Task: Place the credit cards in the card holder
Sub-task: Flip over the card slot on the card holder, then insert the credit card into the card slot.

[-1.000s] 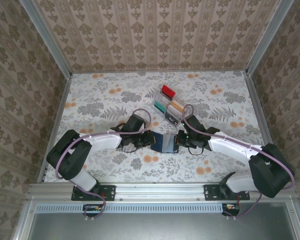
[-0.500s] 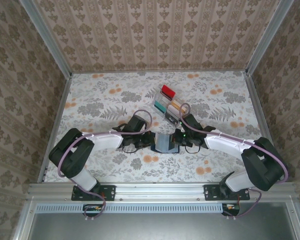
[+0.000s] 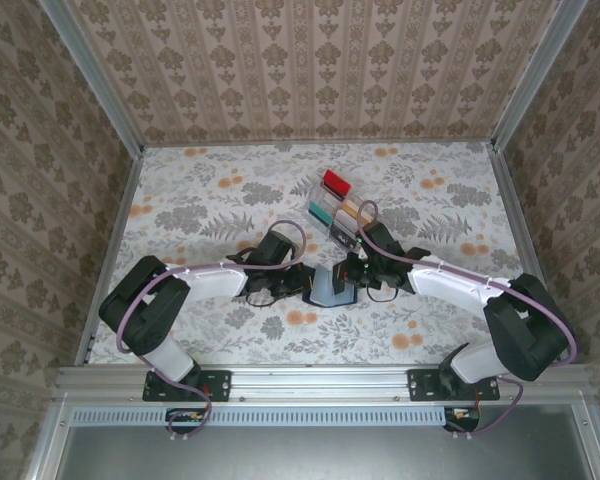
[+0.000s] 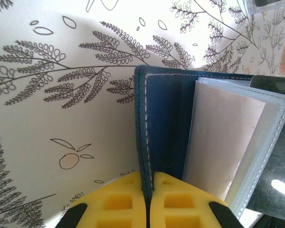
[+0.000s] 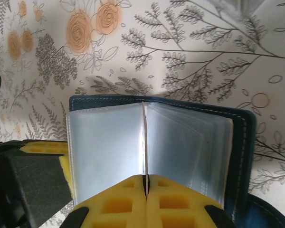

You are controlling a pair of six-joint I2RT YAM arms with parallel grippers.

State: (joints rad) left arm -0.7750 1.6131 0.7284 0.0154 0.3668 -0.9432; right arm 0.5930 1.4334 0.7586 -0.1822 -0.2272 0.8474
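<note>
We've got the left gripper (image 4: pixel 147 184) clamped on the card holder (image 5: pixel 242 142) cover (image 4: pixel 164 123) and the right gripper (image 5: pixel 146 184) on a clear sleeve (image 5: pixel 185 142); overpulling could tear it.

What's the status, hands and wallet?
Left hand shut on cover of dark navy folding card holder. Right hand pinching one clear inner sleeve. Coloured plastic cards in clear slotted rack.

One left gripper (image 4: pixel 147 184), one right gripper (image 5: pixel 146 183), one card holder (image 3: pixel 330 287), one clear slotted rack (image 3: pixel 305 193), four credit cards (image 3: pixel 336 181).
</note>
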